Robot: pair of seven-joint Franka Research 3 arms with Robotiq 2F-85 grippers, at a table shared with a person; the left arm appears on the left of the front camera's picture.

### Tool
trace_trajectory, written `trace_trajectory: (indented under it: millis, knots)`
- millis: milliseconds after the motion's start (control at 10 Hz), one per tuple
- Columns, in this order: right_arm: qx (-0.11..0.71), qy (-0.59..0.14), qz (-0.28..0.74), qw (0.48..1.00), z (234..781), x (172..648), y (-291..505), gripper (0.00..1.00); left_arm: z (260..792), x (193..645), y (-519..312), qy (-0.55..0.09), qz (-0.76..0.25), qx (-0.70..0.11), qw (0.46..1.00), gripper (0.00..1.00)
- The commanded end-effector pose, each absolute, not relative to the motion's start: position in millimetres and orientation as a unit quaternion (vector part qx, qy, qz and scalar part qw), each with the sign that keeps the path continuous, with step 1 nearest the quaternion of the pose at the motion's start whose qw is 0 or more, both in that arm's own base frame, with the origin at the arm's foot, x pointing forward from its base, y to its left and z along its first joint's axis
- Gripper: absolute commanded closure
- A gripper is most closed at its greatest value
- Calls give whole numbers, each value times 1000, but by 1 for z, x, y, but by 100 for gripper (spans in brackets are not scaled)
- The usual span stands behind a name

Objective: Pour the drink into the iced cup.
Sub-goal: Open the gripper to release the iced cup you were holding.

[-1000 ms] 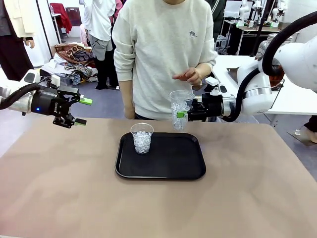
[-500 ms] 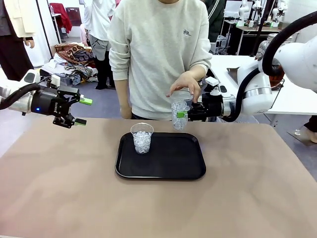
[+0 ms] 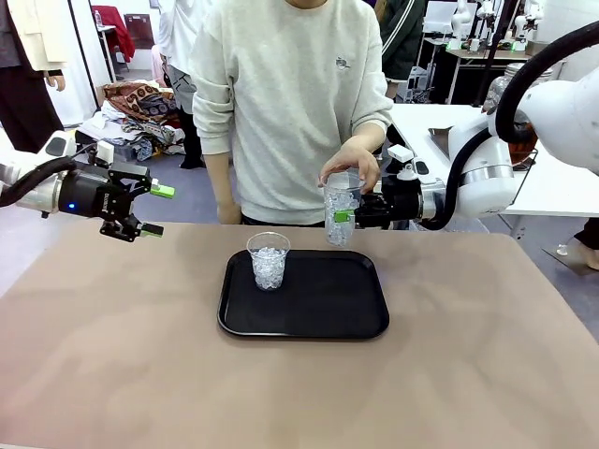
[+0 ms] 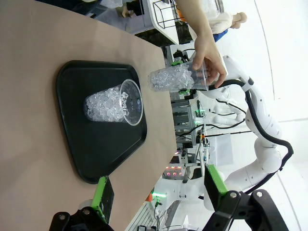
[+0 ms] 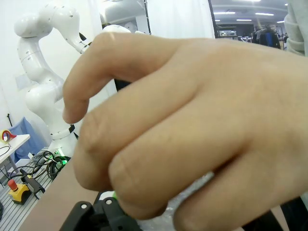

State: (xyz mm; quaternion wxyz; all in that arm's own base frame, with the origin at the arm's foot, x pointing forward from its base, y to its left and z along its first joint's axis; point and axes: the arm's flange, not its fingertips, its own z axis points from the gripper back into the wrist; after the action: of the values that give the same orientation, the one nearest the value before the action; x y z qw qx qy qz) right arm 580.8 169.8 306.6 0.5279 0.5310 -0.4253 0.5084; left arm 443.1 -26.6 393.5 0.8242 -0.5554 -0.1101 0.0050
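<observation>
The right claw (image 3: 344, 216) is clamped on a clear plastic cup of ice cubes (image 3: 338, 198). It holds the cup upright at the far edge of the flat tan table (image 3: 112, 355), just behind the black rectangular plastic tray (image 3: 337, 299). The person's hand (image 3: 348, 166) sits over that cup's rim from above, fingers curled round it; in the right wrist view the hand is right in front of the lens. A second clear plastic cup of ice (image 3: 269, 262) stands upright on the left part of the tray, with nothing gripping it. Both cups hold ice, with nothing tea-coloured in them that I can make out. The left claw (image 3: 157, 210) hovers over the table's left side, well apart from the tray, its fingers spread and empty.

The step in hand looks like a hand-over of the gripped cup between claw and person; which way it goes I cannot tell. Pouring has not begun. The next move calls for one side to let go only once the other holds firmly, keeping the thin cup upright. After that the drink needs a slow tilt over an iced cup's mouth.
</observation>
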Motion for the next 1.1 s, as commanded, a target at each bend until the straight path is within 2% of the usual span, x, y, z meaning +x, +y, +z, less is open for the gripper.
trace_trajectory:
  millis: [0,1000]
  knots:
    - [530,-427,510,526,311,581,170,23,394,443,-27,-111,5,-556,824,0]
    - [530,-427,510,526,311,581,170,23,394,443,-27,-111,5,-556,824,0]
